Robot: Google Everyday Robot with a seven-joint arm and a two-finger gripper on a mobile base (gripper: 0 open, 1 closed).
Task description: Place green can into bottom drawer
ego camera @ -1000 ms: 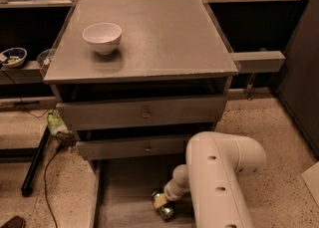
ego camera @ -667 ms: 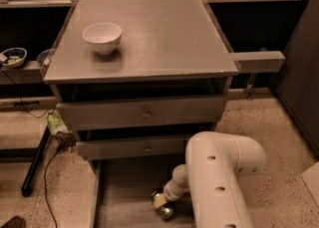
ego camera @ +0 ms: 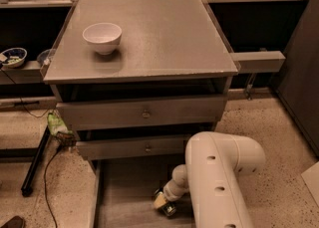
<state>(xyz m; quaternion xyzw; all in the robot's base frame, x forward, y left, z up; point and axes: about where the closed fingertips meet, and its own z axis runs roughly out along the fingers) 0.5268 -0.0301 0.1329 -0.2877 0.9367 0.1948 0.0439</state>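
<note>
The bottom drawer [ego camera: 124, 192] is pulled open at the foot of the grey cabinet, and part of its flat grey floor shows. My white arm [ego camera: 219, 182] reaches down into it from the right. My gripper [ego camera: 163, 203] is low over the drawer floor, near its middle. A small shiny bit [ego camera: 169, 209] shows at the gripper's tip. I cannot tell whether it is the green can, which otherwise does not show. The arm hides the drawer's right side.
A white bowl [ego camera: 102, 37] stands on the cabinet top [ego camera: 159, 38] at the back left. Two shallower drawers with knobs [ego camera: 145, 114] [ego camera: 148, 148] stand slightly open above. A green packet [ego camera: 55, 121], cables and a black stand leg [ego camera: 35, 165] lie on the floor at left.
</note>
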